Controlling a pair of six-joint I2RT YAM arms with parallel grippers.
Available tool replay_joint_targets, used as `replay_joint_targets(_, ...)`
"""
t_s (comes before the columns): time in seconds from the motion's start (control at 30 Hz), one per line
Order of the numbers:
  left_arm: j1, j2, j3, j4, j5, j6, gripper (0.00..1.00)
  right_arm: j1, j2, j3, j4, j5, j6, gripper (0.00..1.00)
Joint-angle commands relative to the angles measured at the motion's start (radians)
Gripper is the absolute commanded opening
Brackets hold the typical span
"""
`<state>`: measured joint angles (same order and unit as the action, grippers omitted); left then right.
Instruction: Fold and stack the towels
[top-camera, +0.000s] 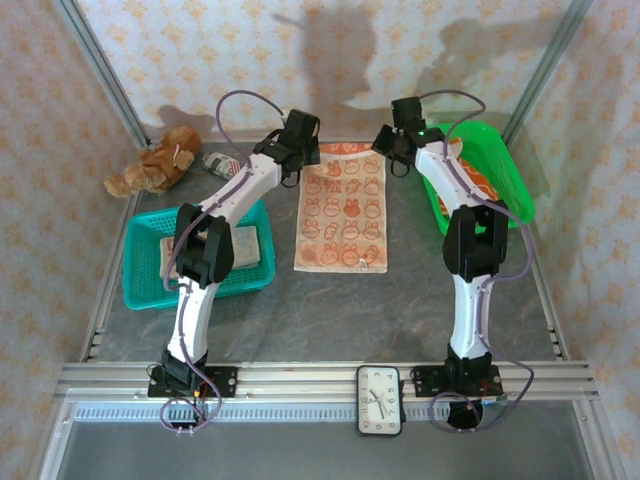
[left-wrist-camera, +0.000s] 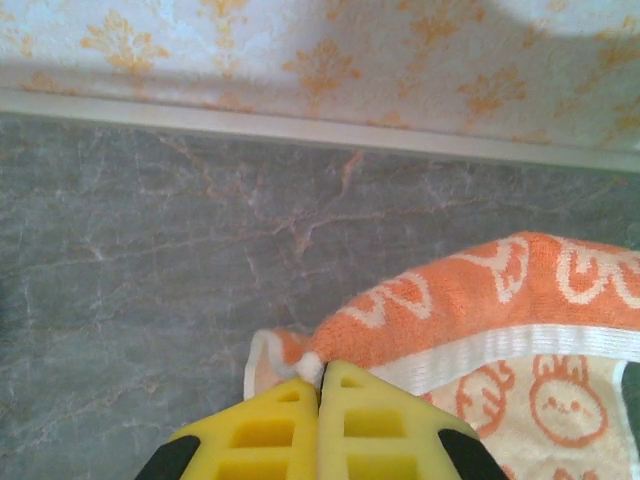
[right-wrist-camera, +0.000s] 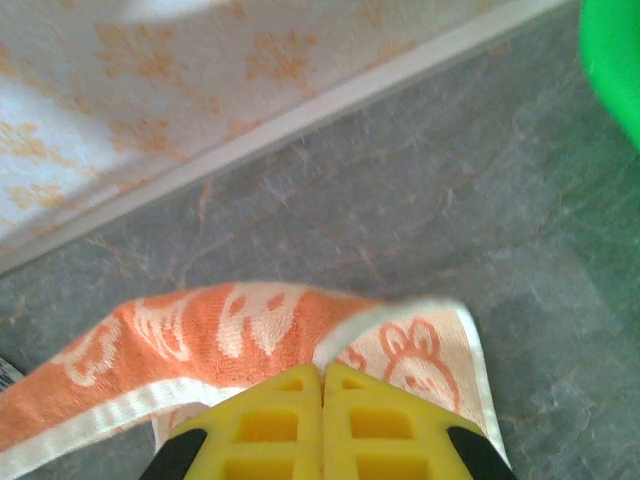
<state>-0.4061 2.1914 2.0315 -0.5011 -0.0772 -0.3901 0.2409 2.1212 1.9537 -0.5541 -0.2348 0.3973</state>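
From above, the towel (top-camera: 342, 210) is held up by its far edge just right of the teal basket (top-camera: 140, 290), with a clock (top-camera: 380, 400) farther right and nearer. The wrist cameras add the grip: the left gripper (left-wrist-camera: 320, 378) and right gripper (right-wrist-camera: 322, 372) are each pinched closed on a far corner. The white pattern on the towel's orange band is of cartoon bunnies.

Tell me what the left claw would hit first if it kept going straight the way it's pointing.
The left claw, pinching a corner of the towel, faces bare table and then the patterned back wall. It seems tilted downward, so probably the table first, though depth is unclear.
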Motion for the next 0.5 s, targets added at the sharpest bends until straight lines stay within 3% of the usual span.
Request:
replay_joint_targets(0.0,-0.002,-0.078,-0.068,-0.044,0.035,0.009,0.0,-0.005,-0.081,-0.127,0.012,-0.054,0.036,0.0)
replay_joint_targets(0.47,-0.033,-0.325,-0.438,-0.021,0.102,-0.089,0.0,0.009,-0.398,-0.607,0.12,-0.055,0.088,0.0)
